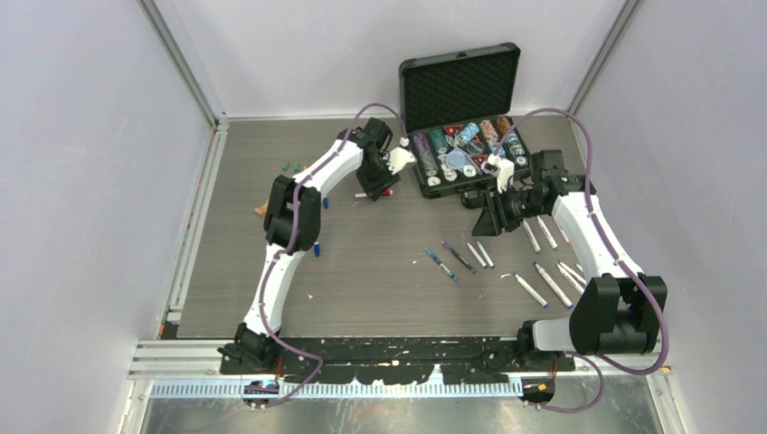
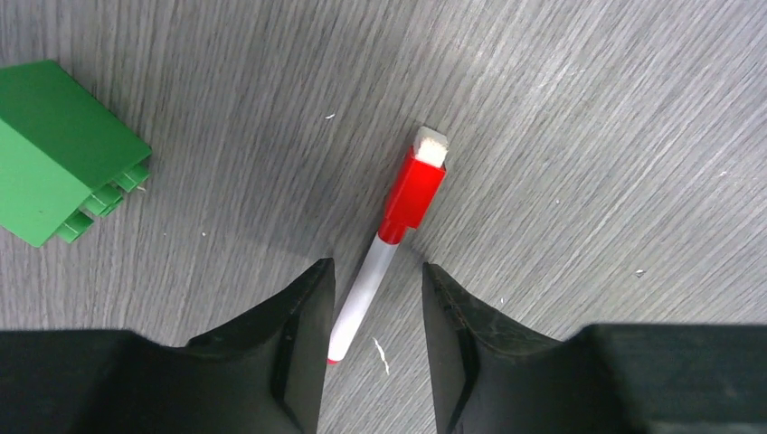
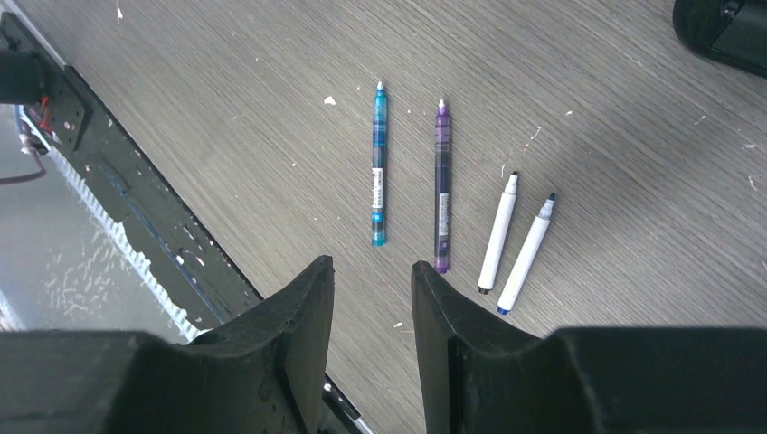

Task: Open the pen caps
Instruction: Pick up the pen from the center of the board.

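**A:** What's over on the left?

**B:** In the left wrist view there's a green block (image 2: 54, 149) at the upper left, lying on the grey surface (image 2: 588, 136). Right of it, mid-frame, a pen (image 2: 366, 289) lies slanted. Its red cap (image 2: 411, 192) is still on and points to the upper right.

**A:** And the left jaws?

**B:** They're spread, one on either side of the white barrel at the bottom of the frame. The barrel sits close to the left-hand one, with a clear gap on the other side, so they aren't pinching it.

**A:** Further right?

**B:** From overhead, an open black case (image 1: 459, 86) of poker chips (image 1: 466, 140) sits at the upper middle, then comes the right arm (image 1: 588, 231).

**A:** The right jaws?

**B:** Spread too, nothing between them, hanging above the surface. Beyond them in the right wrist view, mid-frame, lie a teal pen (image 3: 379, 176), a purple pen (image 3: 441, 190) and two white pens (image 3: 497, 233), the white pair with dark tips bare
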`<state>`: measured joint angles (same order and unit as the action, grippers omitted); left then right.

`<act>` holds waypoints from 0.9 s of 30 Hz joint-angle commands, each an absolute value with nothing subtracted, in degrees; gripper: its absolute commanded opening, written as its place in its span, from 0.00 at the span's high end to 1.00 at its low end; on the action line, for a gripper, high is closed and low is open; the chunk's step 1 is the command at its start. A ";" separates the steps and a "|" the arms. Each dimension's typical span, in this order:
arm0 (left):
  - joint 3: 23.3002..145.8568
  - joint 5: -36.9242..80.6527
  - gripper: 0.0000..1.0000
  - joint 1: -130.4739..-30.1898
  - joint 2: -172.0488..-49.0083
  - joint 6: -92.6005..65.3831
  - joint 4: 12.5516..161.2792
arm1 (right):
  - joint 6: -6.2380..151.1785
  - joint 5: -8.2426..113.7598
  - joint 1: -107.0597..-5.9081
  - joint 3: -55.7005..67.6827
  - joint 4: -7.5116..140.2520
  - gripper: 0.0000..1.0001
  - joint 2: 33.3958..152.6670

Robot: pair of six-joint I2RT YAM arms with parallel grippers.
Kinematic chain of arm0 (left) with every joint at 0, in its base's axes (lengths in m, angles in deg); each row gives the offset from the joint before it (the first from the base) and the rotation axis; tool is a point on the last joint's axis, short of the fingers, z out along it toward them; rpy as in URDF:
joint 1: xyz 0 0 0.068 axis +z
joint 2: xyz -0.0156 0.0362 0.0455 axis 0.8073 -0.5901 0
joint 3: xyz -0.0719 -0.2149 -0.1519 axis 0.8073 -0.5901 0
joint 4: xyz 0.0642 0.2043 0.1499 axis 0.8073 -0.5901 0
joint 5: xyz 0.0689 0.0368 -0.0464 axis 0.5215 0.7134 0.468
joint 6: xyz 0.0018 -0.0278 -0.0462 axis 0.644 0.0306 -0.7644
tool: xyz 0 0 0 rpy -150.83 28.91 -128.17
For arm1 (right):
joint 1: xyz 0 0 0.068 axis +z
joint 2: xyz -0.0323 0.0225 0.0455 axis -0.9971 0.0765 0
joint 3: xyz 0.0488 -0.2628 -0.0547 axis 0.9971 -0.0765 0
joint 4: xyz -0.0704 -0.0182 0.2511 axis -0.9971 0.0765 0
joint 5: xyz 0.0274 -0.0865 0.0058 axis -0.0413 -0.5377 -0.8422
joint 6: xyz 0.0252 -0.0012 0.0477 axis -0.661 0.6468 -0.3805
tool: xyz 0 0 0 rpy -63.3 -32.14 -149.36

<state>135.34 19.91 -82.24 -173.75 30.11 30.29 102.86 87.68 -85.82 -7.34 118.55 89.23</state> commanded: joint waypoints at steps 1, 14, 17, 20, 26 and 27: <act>138.05 19.21 0.60 -82.42 -174.46 31.33 29.31 | 102.53 88.89 -85.79 -7.24 117.46 0.58 87.76; 138.53 17.59 0.97 -82.40 -176.19 29.02 28.38 | 102.38 89.77 -86.36 -7.59 117.42 0.58 86.23; 138.87 17.37 1.00 -82.40 -174.53 25.42 28.61 | 102.52 90.67 -86.40 -7.68 117.75 0.58 86.01; 136.52 15.76 1.00 -82.40 -169.79 18.42 30.24 | 102.90 92.58 -86.42 -7.72 118.22 0.58 85.59; 109.39 5.61 1.00 -83.48 -146.13 -0.79 54.63 | 105.52 97.09 -86.11 -8.69 118.65 0.58 84.53; 104.34 4.79 1.00 -83.91 -141.75 -4.51 59.52 | 106.09 97.79 -85.78 -8.85 118.56 0.58 84.20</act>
<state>117.38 13.09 -82.43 -160.90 11.97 40.19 103.40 92.78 -86.21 -8.63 118.57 86.73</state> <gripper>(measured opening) 0.037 0.424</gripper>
